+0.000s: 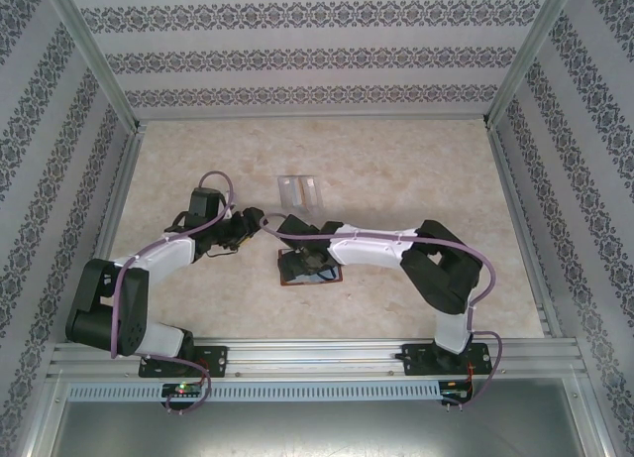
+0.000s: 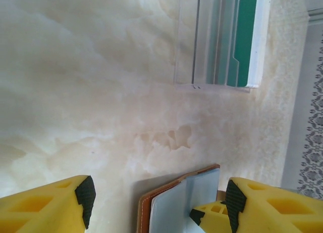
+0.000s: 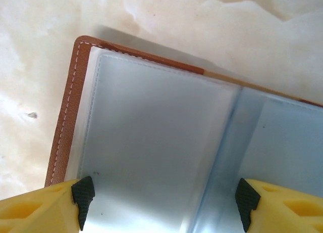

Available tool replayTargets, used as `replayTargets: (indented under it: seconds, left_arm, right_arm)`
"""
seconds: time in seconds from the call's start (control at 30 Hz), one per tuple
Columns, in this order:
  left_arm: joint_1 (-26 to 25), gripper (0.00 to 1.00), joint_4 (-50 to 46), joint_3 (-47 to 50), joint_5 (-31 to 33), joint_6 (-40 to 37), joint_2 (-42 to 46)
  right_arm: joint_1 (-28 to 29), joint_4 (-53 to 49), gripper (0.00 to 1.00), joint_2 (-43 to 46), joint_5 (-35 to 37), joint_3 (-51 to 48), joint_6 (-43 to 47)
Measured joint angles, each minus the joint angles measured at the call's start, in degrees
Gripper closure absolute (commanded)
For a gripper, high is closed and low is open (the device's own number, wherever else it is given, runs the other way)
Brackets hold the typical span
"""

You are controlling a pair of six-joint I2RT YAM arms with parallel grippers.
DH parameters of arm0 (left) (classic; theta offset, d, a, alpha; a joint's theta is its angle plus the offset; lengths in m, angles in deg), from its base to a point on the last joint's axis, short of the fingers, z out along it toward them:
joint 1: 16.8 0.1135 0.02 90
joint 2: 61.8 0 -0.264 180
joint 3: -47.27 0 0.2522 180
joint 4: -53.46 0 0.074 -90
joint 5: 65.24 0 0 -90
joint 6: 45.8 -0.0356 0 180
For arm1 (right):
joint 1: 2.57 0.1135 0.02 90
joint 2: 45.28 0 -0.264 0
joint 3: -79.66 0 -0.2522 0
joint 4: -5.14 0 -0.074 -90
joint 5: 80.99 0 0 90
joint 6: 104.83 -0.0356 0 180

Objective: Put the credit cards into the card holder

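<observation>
Under right gripper [image 3: 165, 200]: card holder [image 3: 65, 117] laid open, sleeves [image 3: 151, 132] apparently empty.
Nothing is held: left gripper [image 2: 160, 200] and right are spread wide; loading is left undone.

counter [image 1: 416, 170]: pale cream, marbled stone look, bare over most of its top.
card holder [image 3: 151, 132]: lies open and flat near the front middle, brown stitched edge, clear sleeves facing up.
clear case [image 1: 300, 191]: flat on the counter farther back, apart from the card holder.
</observation>
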Motion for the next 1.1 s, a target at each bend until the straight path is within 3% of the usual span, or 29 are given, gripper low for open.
replayTargets:
  seconds: [0.43,0.8,0.93,1.1]
  left_arm:
    - [0.0,0.28,-7.9,-3.3,5.6,-4.9,2.9]
    - [0.0,0.28,-9.0,-3.6,7.0,-5.7,3.4]
    - [0.0,0.28,-9.0,-4.1,5.8,-5.7,2.9]
    - [0.0,0.28,-8.8,-6.6,4.5,-5.7,0.7]
  right_arm:
    - [0.7,-4.2,0.15,-2.6,5.9,3.6,1.3]
    - [0.7,-5.0,0.13,4.6,9.8,3.5,0.8]
    - [-1.6,-3.6,0.14,7.9,9.6,3.5,1.1]
    - [-8.3,-0.4,0.16,9.4,6.4,4.3,2.8]
